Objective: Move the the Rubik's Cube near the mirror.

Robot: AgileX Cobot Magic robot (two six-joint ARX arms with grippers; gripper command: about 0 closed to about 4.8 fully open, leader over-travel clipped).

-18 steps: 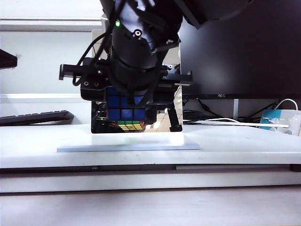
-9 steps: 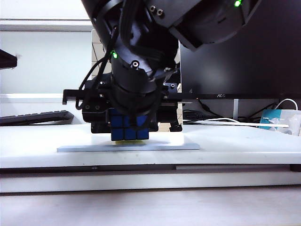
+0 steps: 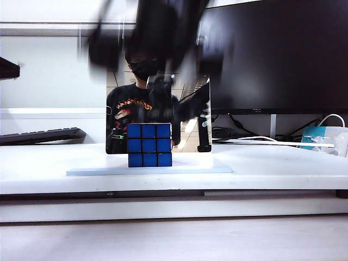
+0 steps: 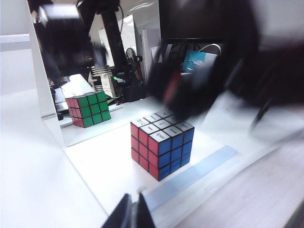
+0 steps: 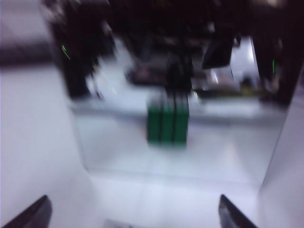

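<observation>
The Rubik's Cube [image 3: 149,144] stands on the pale-blue base plate [image 3: 109,170], blue face to the exterior view, right in front of the mirror [image 3: 190,117]. Nothing touches it. My right gripper [image 3: 157,54] is a dark blur above the cube. In the right wrist view its gripper [image 5: 134,218] is open, fingertips [image 5: 35,216] far apart and nothing between them, facing the cube's green reflection in the mirror [image 5: 228,156]. The left wrist view shows the cube [image 4: 162,145] with red and blue sides, the mirror [image 4: 123,71] behind it, and my left gripper [image 4: 134,206] shut and empty, well short of the plate [image 4: 199,171].
A large black monitor [image 3: 277,54] stands behind and right of the mirror. A black keyboard [image 3: 43,136] lies at the back left. A blue-and-white packet [image 3: 321,138] and cables sit at the back right. The white table's front edge [image 3: 174,187] runs below the plate.
My right gripper lowered the cube onto the base plate, opened, and rose away upward. The cube now stands free. The left gripper has not moved.
</observation>
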